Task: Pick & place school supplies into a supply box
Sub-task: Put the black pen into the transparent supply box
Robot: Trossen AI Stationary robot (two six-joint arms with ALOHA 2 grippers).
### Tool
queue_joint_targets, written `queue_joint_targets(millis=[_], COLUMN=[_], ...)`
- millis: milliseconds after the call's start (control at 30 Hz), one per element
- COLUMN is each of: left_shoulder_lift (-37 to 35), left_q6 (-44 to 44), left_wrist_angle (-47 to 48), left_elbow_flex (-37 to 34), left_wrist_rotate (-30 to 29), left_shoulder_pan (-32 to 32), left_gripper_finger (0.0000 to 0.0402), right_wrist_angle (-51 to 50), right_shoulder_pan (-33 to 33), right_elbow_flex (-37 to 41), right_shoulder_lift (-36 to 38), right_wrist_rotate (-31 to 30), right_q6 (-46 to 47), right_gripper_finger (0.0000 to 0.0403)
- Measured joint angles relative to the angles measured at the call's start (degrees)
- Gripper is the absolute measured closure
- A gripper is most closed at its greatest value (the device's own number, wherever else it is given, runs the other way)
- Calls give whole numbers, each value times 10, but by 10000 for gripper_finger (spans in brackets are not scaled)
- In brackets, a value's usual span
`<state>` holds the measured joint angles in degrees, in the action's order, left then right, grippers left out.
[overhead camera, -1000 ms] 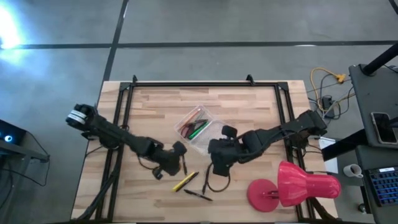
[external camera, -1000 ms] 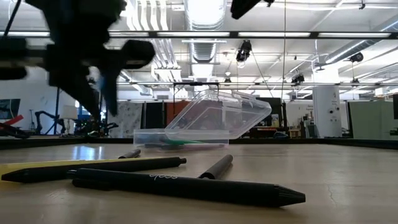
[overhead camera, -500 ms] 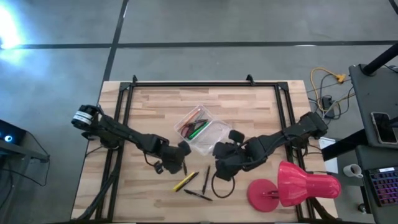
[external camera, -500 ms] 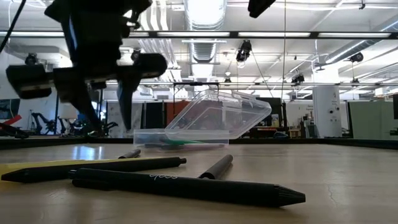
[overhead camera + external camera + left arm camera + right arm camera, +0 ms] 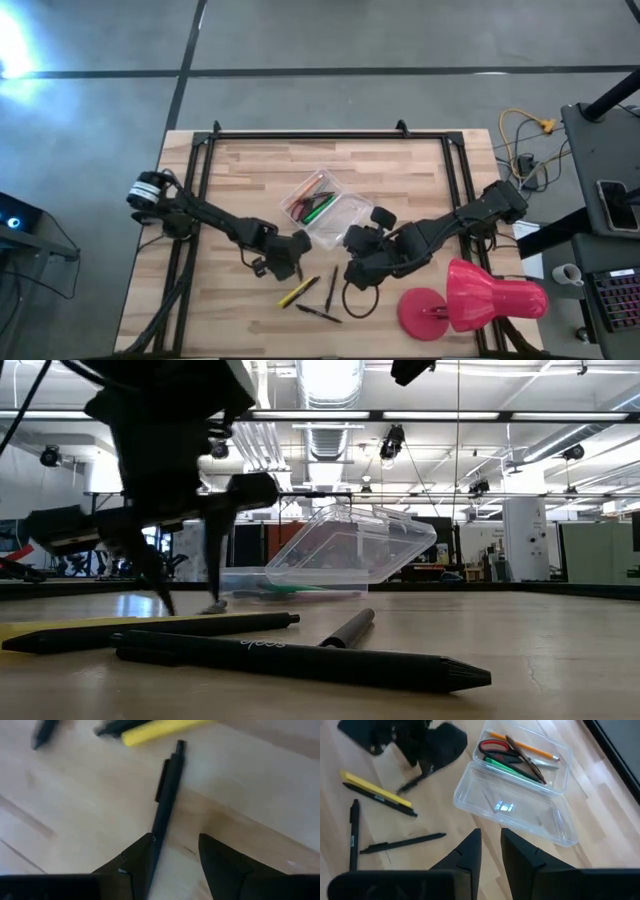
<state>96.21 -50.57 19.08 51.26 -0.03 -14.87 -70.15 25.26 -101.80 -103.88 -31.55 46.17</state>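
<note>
The clear supply box (image 5: pixel 312 200) lies open mid-table, its lid (image 5: pixel 515 812) folded out beside it. Inside lie red-handled scissors (image 5: pixel 492 746), an orange pencil (image 5: pixel 525 745), a green pen (image 5: pixel 505 765) and a dark pen. My left gripper (image 5: pixel 291 259) is open, its fingertips (image 5: pixel 160 600) down at the table astride the end of a dark pen (image 5: pixel 167 790). A yellow marker (image 5: pixel 297 291) and three more dark pens (image 5: pixel 318 314) (image 5: pixel 332 285) lie nearer the table's near edge. My right gripper (image 5: pixel 358 264) hovers just right of them, slightly open. My left gripper comes from above, pointing down, with its fingers either side of the dark pen's end (image 5: pixel 152 842). The pen lies flat on the table close against one finger (image 5: pixel 140 852). I cannot tell whether that finger touches it.
A big red lamp (image 5: pixel 470 300) stands at the table's near right corner, close behind my right arm. A black metal frame (image 5: pixel 330 135) runs along the far edge and both sides. Bare wood shows on the far half and at the near left.
My left gripper has moved toward the table's right and come down from above the table until its open fingertips reach the surface around the dark pen. My right gripper has shifted slightly toward the table's right. Box and loose pens have stayed put.
</note>
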Motion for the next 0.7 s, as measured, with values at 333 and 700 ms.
queue_joint_targets(millis=[333, 700], left_shoulder_lift=[54, 100], left_q6=[12, 147], left_wrist_angle=[42, 175], left_elbow_flex=[57, 101], left_wrist_rotate=[36, 63], left_shoulder_pan=[22, 40], left_gripper_finger=[266, 386], right_wrist_angle=[1, 1], right_shoulder_pan=[0, 0], right_elbow_flex=[0, 2], right_shoulder_lift=[0, 0], right_wrist_rotate=[0, 0], right_q6=[15, 4], right_gripper_finger=[340, 341])
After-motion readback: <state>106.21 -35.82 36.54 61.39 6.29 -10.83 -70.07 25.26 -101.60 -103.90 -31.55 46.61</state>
